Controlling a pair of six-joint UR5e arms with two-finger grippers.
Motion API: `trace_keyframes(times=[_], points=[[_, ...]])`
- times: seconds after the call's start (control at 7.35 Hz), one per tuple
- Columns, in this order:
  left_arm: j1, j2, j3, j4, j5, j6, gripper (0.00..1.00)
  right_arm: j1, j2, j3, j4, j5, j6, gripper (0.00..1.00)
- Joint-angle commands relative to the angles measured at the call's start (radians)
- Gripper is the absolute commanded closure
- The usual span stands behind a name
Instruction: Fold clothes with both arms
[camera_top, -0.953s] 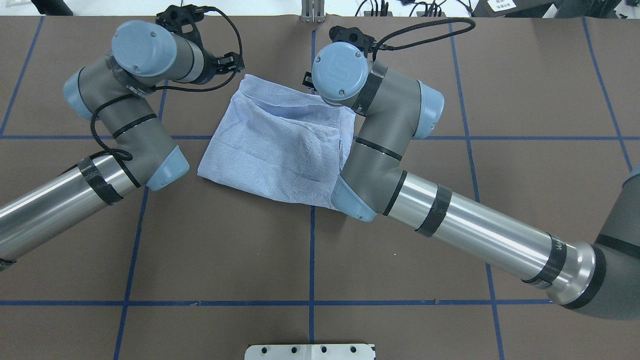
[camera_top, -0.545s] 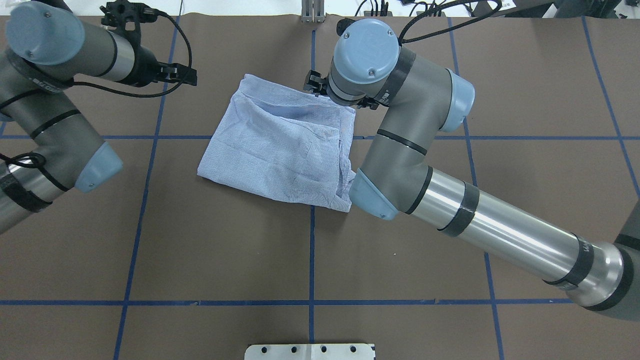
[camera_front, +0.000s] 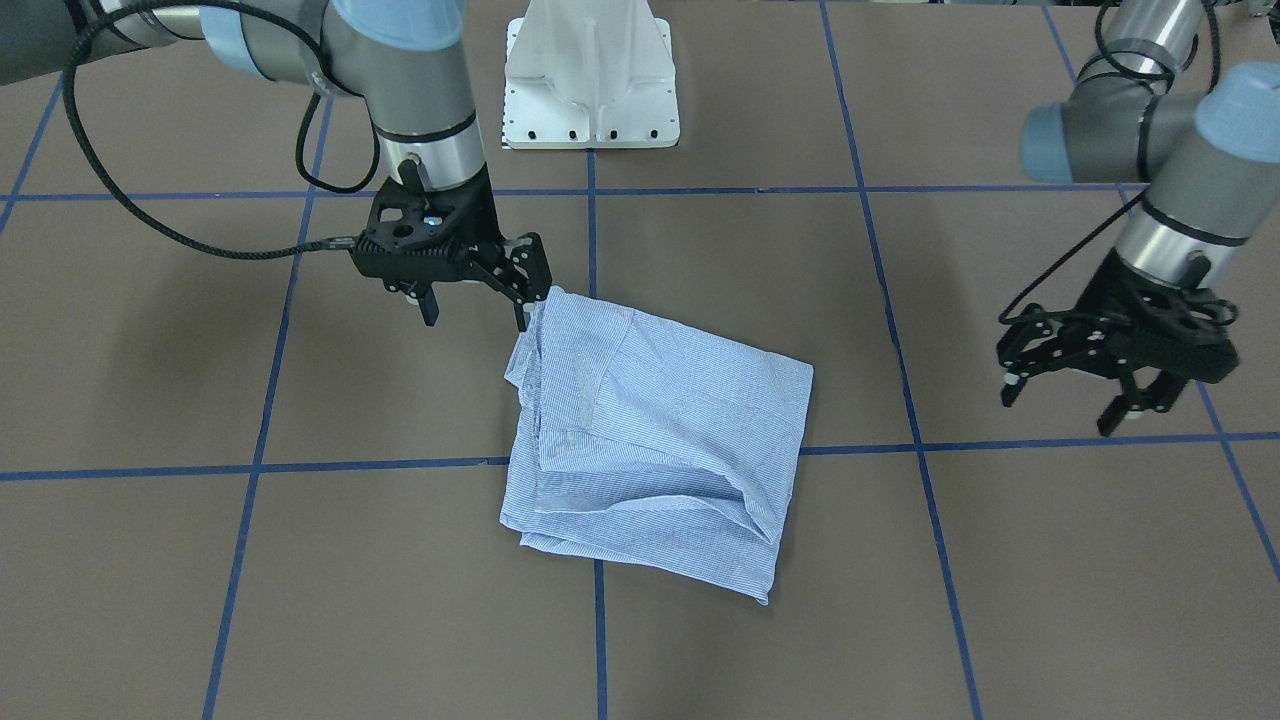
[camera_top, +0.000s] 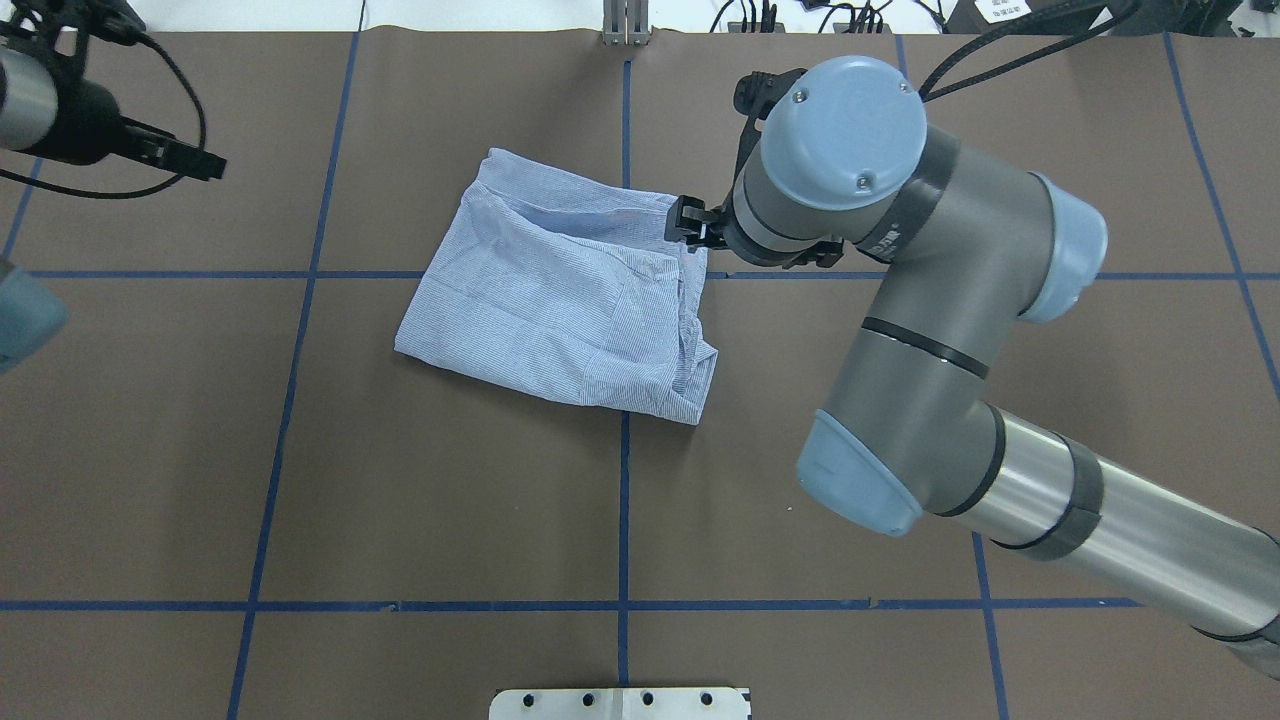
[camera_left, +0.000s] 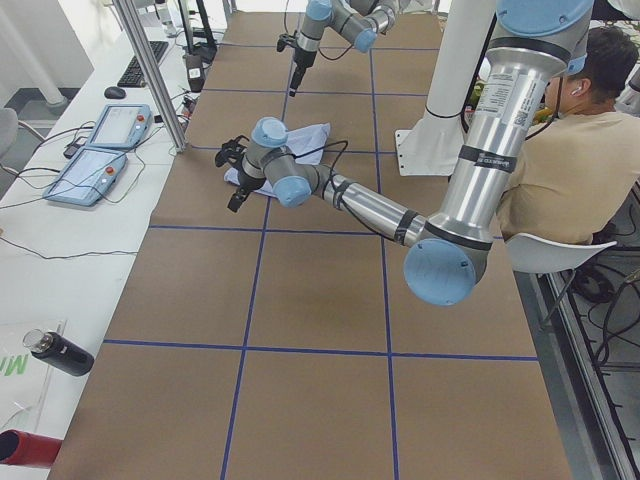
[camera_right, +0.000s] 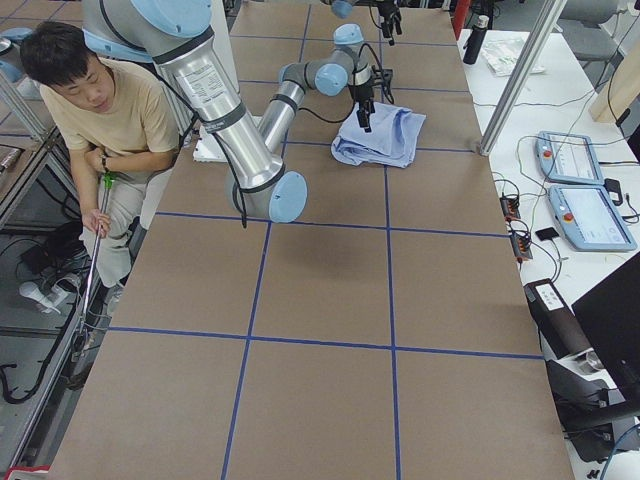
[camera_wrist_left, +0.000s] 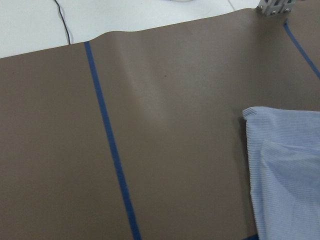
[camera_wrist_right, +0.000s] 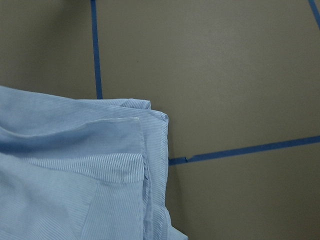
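Shirt (camera_front: 650, 440), light blue and finely striped, is lying folded into a rough, rumpled square on the brown table (camera_front: 300, 600), around the middle of its width and in the half far from the robot, straddling two crossing blue tape lines (camera_top: 624, 520). Its layered edges are showing along the right side in the overhead view, and one corner is lying loose there. The right gripper (camera_front: 475, 315) is hanging high near the shirt's far right corner with its two fingers spread wide and nothing between them. One fingertip (camera_front: 522, 318) is well above the edge of the cloth, not touching the fabric; the other finger is standing over bare table, clear of the cloth. The right wrist camera is looking down on that same layered corner and the bare table beside it. The left gripper (camera_front: 1060, 410) is hovering well apart from the shirt, out toward the table's left side, its fingers also parted and gripping nothing. The left wrist camera is taking in mostly bare table, with only an edge of the shirt at its right.
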Motion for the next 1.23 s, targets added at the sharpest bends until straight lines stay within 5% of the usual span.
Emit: trace_keyframes(times=[0.0, 0.27, 0.68, 1.09], points=[[-0.253, 0.089, 0.023, 0.082, -0.071, 0.390, 0.00, 0.139, -0.133, 0.150, -0.107, 0.148, -0.244, 0.00], [-0.471, 0.112, 0.060, 0.259, -0.145, 0.672, 0.00, 0.328, -0.281, 0.157, -0.100, 0.283, -0.570, 0.00], [-0.531, 0.231, 0.088, 0.246, -0.152, 0.636, 0.00, 0.644, -0.526, 0.149, -0.100, 0.502, -1.080, 0.00], [-0.525, 0.313, 0.019, 0.331, -0.205, 0.419, 0.00, 0.804, -0.773, 0.135, -0.098, 0.540, -1.285, 0.00]])
